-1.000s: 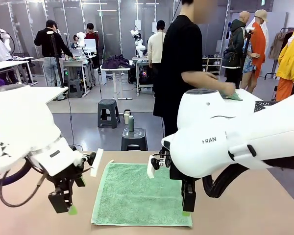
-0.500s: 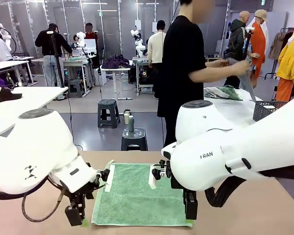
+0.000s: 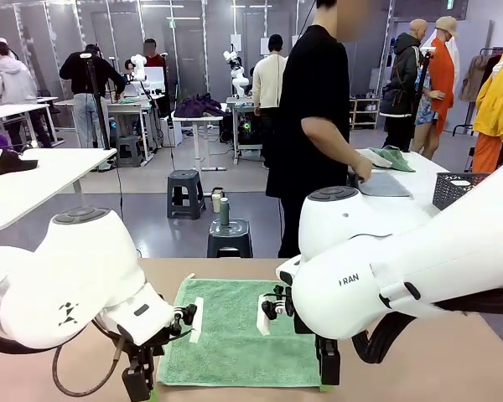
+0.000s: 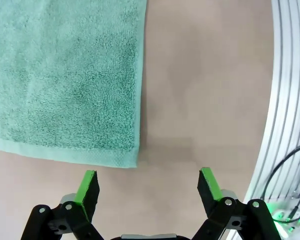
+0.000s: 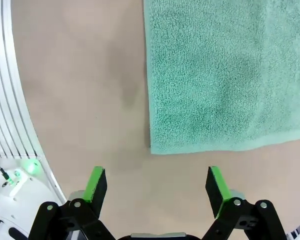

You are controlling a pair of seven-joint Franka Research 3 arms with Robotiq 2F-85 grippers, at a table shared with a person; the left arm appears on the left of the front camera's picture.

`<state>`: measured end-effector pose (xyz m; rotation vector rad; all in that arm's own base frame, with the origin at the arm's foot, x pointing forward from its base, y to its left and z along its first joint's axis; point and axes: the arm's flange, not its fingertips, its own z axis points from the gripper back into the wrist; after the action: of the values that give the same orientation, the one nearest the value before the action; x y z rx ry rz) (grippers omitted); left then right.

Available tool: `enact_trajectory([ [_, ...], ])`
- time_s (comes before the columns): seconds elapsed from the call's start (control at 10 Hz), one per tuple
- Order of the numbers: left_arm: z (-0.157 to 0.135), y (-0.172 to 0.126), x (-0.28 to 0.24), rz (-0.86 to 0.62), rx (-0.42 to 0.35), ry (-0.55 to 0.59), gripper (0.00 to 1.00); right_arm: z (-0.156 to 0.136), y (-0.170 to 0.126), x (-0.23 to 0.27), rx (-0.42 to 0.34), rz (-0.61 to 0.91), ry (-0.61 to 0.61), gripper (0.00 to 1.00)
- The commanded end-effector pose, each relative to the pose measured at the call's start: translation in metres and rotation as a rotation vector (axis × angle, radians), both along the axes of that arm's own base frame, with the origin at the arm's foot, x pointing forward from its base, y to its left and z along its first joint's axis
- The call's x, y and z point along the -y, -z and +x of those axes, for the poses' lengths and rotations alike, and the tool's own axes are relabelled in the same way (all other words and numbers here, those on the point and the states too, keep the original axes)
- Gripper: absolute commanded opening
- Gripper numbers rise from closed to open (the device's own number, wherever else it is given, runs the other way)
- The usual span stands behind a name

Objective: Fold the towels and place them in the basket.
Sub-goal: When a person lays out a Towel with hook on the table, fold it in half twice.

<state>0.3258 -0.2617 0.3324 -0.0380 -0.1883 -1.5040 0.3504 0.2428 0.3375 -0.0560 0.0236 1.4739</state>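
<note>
Pincers are both hanging released and holding nothing. My left pincer (image 4: 148, 172) is hovering just over the bench (image 4: 205, 75), with the near left corner of the mint-green towel (image 4: 65, 75) lying just ahead of its spread green pads (image 4: 88, 182). My right pincer (image 5: 156, 170) is hovering the same way at the near right corner.

I am judging the step in hand to be the pinch of these two near corners for the first fold. To do it well, each pincer should be coming down with one pad on the hem and one on bare bench outside it, closing on the single layer only. Both should be lifting at the same height, so the edge is rising level before it is carried over to meet the far hem squarely.

The towel is lying flat between my arms with nothing on it; my own bulky arms are the only crowding. Farther off, a person (image 3: 318, 109) is resting a hand (image 3: 362, 170) by more towels (image 3: 394, 157) on a side table (image 3: 423, 167). The dark mesh basket (image 3: 465, 186) is standing at the far right beyond my right arm, so the reach to it is looking long
</note>
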Motion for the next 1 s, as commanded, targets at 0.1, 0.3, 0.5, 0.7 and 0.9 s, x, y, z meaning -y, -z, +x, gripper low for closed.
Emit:
enact_trajectory([
  [0.1,0.002,0.014,0.006,0.039,0.033,-0.046,1.00,0.006,0.013,0.004,0.022,-0.011,-0.012,1.00],
  [0.3,0.008,0.018,0.008,0.036,0.019,-0.039,1.00,0.009,0.018,0.006,0.013,-0.018,-0.018,1.00],
  [0.5,0.014,0.023,0.007,0.031,0.007,-0.048,1.00,0.010,0.023,0.005,0.017,0.003,-0.025,1.00],
  [0.7,0.014,0.026,0.007,0.037,0.001,-0.044,1.00,0.011,0.030,0.006,0.026,0.031,-0.016,1.00],
  [0.9,0.016,0.029,0.008,0.035,-0.011,-0.044,1.00,0.012,0.041,0.007,0.013,0.041,-0.019,1.00],
])
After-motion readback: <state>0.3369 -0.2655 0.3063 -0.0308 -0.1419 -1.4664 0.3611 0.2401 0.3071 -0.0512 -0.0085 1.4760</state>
